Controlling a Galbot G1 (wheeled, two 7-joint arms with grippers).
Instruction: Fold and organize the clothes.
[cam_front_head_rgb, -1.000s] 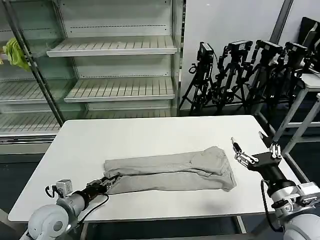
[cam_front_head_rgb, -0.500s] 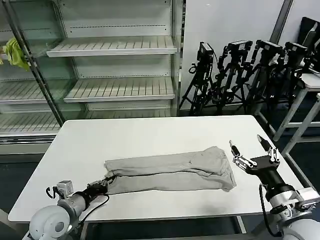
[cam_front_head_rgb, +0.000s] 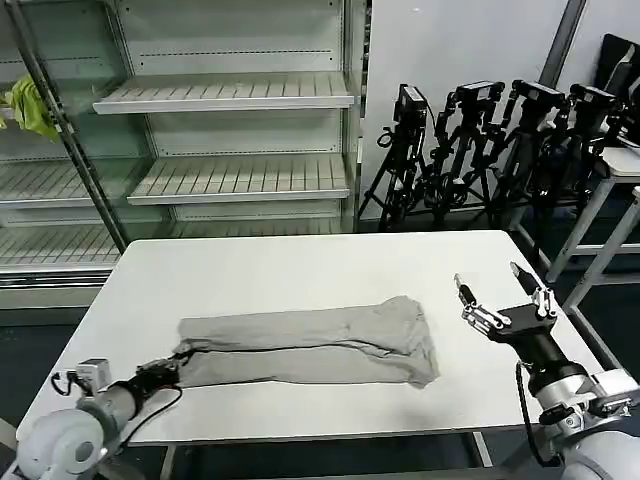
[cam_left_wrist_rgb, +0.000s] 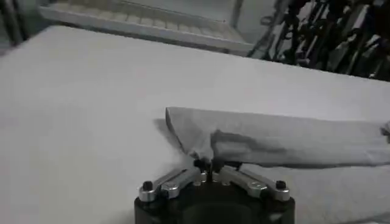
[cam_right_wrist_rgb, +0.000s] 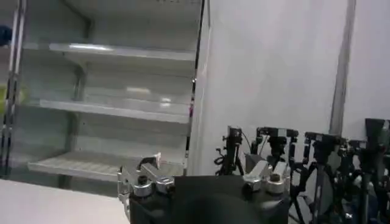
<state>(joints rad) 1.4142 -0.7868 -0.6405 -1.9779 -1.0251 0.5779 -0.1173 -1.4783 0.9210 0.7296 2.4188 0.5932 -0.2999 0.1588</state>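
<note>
the left gripper (cam_front_head_rgb: 172, 365) is seen clenched on the near-left end of the t-shirt (cam_front_head_rgb: 305, 341), low at the table (cam_front_head_rgb: 300, 265) edge; the pinch is confirmed in the left wrist view (cam_left_wrist_rgb: 209, 163). the shirt is laid as a long folded band, its long axis running across the table away from that gripper. the right gripper (cam_front_head_rgb: 495, 292), fingers spread and empty, is held raised just beyond the shirt's far end, nearer that end.

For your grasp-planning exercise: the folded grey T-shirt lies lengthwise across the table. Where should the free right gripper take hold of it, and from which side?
Take the T-shirt at its right end, coming in from the right, low over the table. That bunched end faces the open right gripper, while the left gripper pinches the opposite end.
</note>
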